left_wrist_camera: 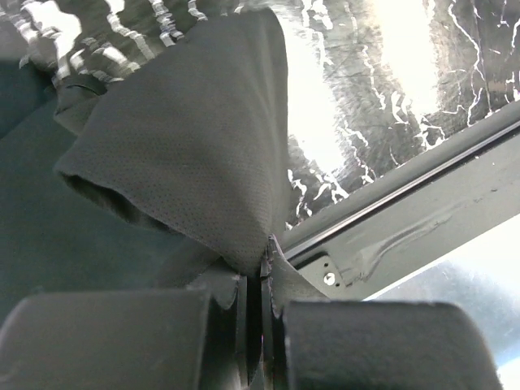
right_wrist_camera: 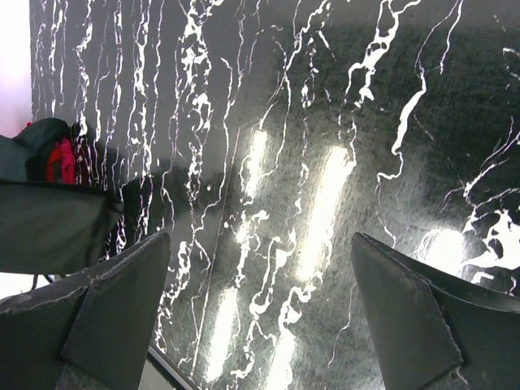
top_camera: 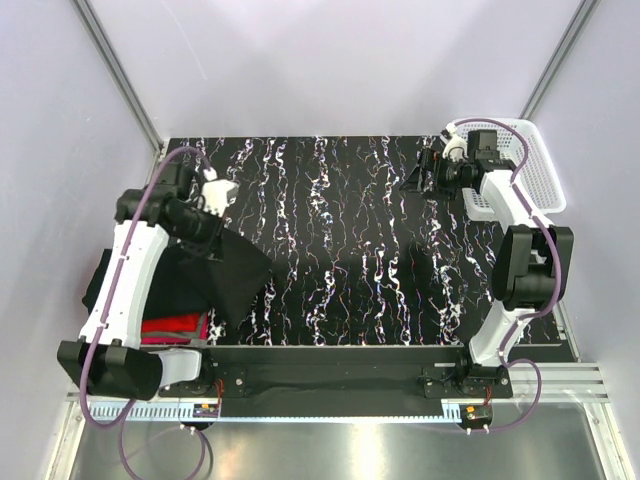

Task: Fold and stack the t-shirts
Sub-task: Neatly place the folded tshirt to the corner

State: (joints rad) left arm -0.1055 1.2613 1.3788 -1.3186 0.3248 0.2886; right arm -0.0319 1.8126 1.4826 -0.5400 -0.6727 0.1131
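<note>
Black t-shirt [left_wrist_camera: 187, 154] hangs pinched between the closed left jaws.

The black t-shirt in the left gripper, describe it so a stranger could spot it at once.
On the black, white-veined table, look at the near left side. The black t-shirt hangs pinched in the left gripper, draped like a tent, unlike the red shirt lying in the pile beneath.
</note>
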